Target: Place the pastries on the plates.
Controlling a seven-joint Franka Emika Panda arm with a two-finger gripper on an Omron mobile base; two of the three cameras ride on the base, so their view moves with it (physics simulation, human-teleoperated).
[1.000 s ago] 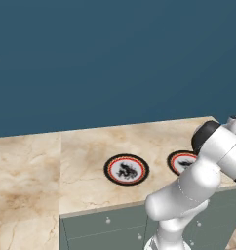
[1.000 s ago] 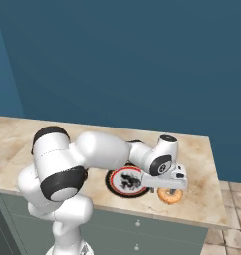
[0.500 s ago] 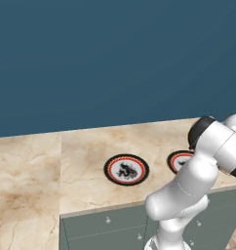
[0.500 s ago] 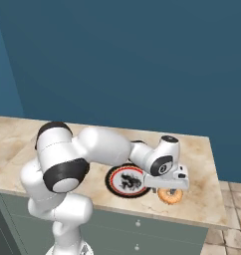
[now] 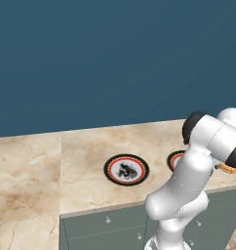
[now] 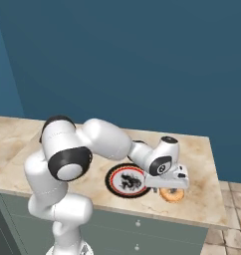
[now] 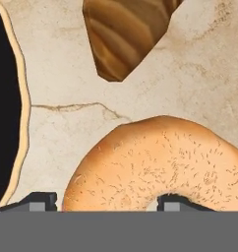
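- The gripper [image 6: 171, 188] sits low over the doughnut [image 7: 160, 165], fingertips astride its near side, ready to lift it.
- Whether it's clenched, I cannot tell.

Beige marble countertop [image 5: 86, 176] ahead of me, grey-green cabinet drawers [image 5: 105, 232] below, dark blue wall [image 5: 115, 58] behind.

Two plates and two pastries on the tabletop [image 5: 81, 146]
Left base view: plate [image 5: 126, 169] at centre, second plate [image 5: 174, 159] to its right. Hand view: doughnut [image 7: 160, 162] at bottom, lump [image 7: 121, 34] at top, plate's rim at left edge.
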